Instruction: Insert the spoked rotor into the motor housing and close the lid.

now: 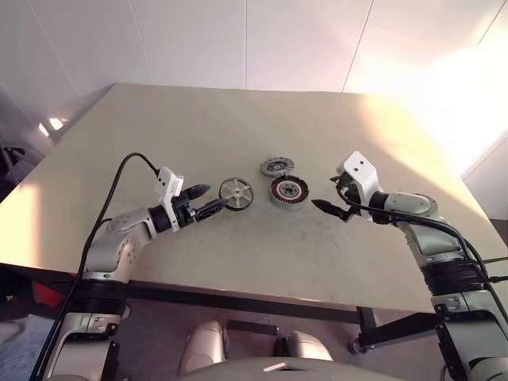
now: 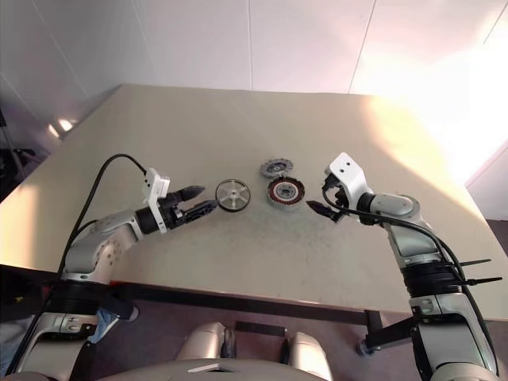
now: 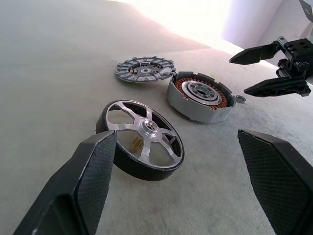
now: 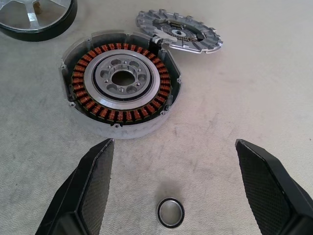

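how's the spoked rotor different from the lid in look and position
The spoked rotor has a few wide open spokes and a dark outer band; the lid is grey with many fine ribs. The rotor lies apart from the motor housing; the lid sits right against it. Both are round, lying on the table.

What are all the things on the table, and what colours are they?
spoked rotor: one, silver spokes in a black rim, tilted on the table nearest the left jaws, apart from the housing.
motor housing: one, grey shell with a copper-coloured ring and pale centre, middle of the table, open.
lid: one, grey ribbed disc, just behind the housing, its edge at the housing's rim.
small ring: one, dark, loose on the table in front of the right jaws.
table: one, beige.
left gripper: black jaws open, beside the rotor, holding nothing.
right gripper: black jaws open, beside the housing, holding nothing.
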